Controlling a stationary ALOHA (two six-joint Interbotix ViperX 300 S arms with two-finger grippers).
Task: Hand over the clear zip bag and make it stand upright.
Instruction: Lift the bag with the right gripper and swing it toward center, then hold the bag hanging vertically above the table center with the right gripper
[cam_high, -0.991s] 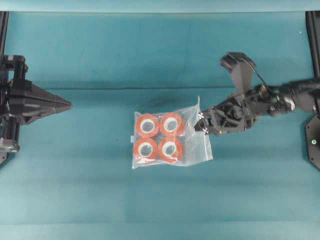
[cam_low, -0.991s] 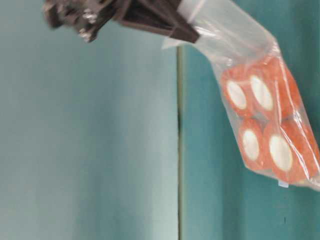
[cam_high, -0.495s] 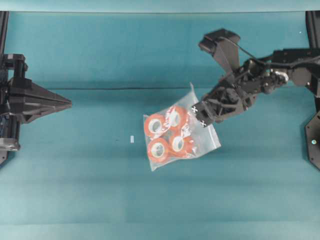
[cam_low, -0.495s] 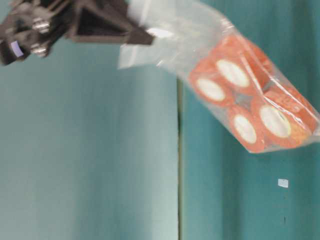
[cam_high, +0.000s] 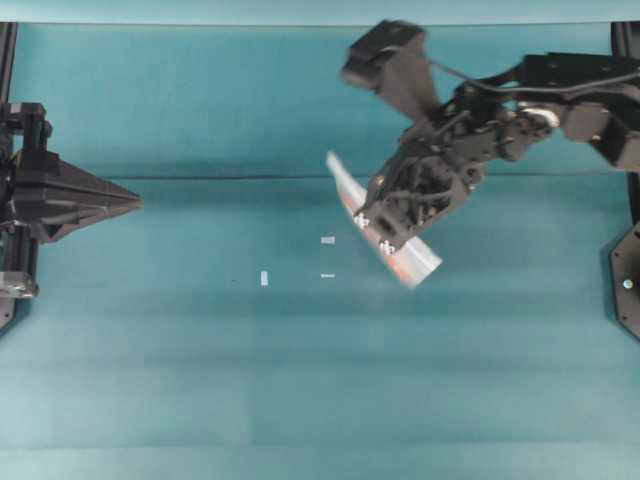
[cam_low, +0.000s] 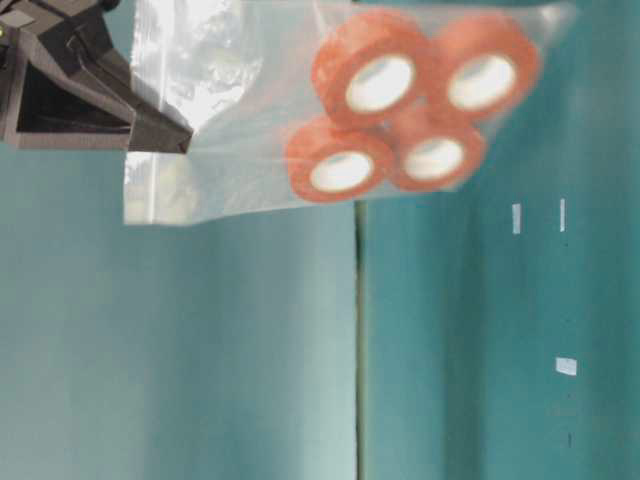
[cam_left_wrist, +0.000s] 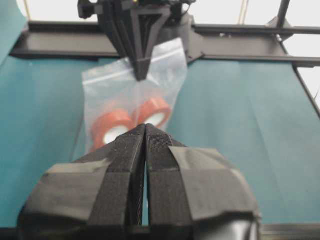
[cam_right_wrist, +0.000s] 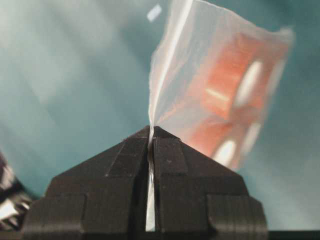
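Note:
The clear zip bag (cam_high: 424, 267) hangs in the air off the teal table, edge-on from overhead. Its orange-red tape rolls (cam_low: 398, 102) with white cores lie bunched at the end away from the grip. My right gripper (cam_high: 372, 232) is shut on the bag's empty plastic end (cam_right_wrist: 172, 65), and a thin sheet runs between its jaws. My left gripper (cam_high: 136, 206) rests shut and empty at the far left, pointing toward the bag. From the left wrist view, the bag (cam_left_wrist: 107, 85) dangles below the right gripper (cam_left_wrist: 141, 75), beyond the left gripper (cam_left_wrist: 145, 128).
Three small white markers (cam_high: 264, 278) (cam_high: 328, 240) (cam_high: 327, 275) lie on the teal table between the arms. A dark seam (cam_high: 230, 177) crosses the table. Black frame posts (cam_high: 8, 60) stand at the back corners.
My right gripper has lifted the bag off the table and carried it up and back-left. The bag turned from flat to hanging edge-on. The left arm has not moved.

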